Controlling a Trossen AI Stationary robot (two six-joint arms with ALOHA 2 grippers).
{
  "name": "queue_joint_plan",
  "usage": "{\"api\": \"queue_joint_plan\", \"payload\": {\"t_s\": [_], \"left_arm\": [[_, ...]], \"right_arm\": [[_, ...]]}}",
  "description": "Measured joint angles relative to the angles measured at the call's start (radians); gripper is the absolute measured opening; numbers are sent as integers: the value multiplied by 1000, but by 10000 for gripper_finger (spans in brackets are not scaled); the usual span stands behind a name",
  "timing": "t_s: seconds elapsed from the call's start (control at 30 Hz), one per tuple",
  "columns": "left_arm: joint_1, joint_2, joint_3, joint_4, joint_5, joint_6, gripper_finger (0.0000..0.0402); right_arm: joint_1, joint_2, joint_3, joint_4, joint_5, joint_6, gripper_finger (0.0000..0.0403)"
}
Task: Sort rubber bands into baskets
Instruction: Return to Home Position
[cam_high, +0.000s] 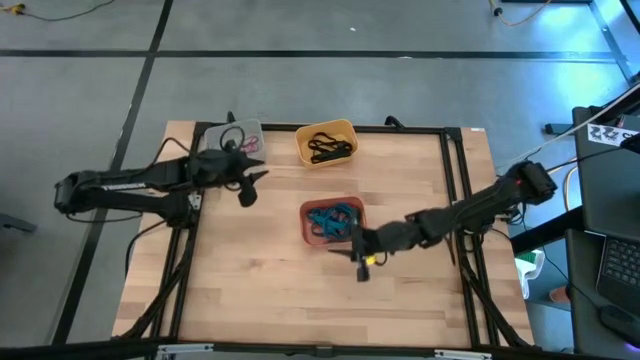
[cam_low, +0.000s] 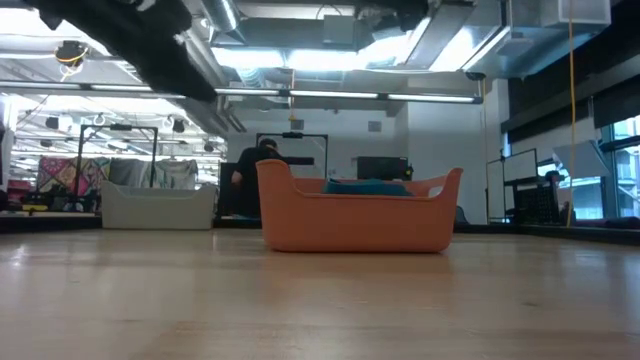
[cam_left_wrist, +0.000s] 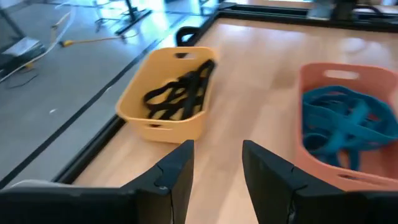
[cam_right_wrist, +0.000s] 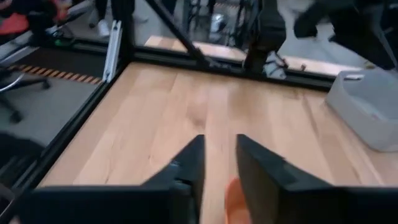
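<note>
The salmon-red basket (cam_high: 308, 228) stands mid-table and holds blue rubber bands (cam_high: 333, 215); the basket also shows in the low view (cam_low: 355, 215) and the left wrist view (cam_left_wrist: 323, 74). The yellow basket (cam_high: 326, 128) at the far edge holds black rubber bands (cam_left_wrist: 180, 90). The pale grey basket (cam_high: 215, 135) at the far left holds reddish bands (cam_high: 250, 146). My left gripper (cam_high: 246, 192) hangs open and empty near the grey basket. My right gripper (cam_high: 361, 267) is just off the salmon basket's near right corner, with its fingers a little apart. An orange-red patch (cam_right_wrist: 233, 199) shows low between them; what it is I cannot tell.
A black frame rail (cam_high: 455, 180) runs along the table's right and far sides. Bare wood lies between the baskets and the near edge (cam_high: 260, 290). A person (cam_low: 262, 160) shows in the room beyond the table in the low view.
</note>
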Motion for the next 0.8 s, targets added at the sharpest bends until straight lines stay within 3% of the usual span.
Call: {"api": "queue_joint_plan", "payload": {"t_s": [0.2,0.3,0.5,0.8], "left_arm": [[-89,-13,-57,39,0,27,115],[-116,-48,-131,112,0,26,102],[-177,-177,-238,187,0,-11,78],[-259,-377,-329,204,-1,-50,52]], "right_arm": [[-121,-93,-1,-167,-231,-19,12],[-164,-133,-19,-171,-278,-19,9],[-182,-246,-132,-143,-256,-14,29],[-181,-473,-377,-36,-176,36,11]]}}
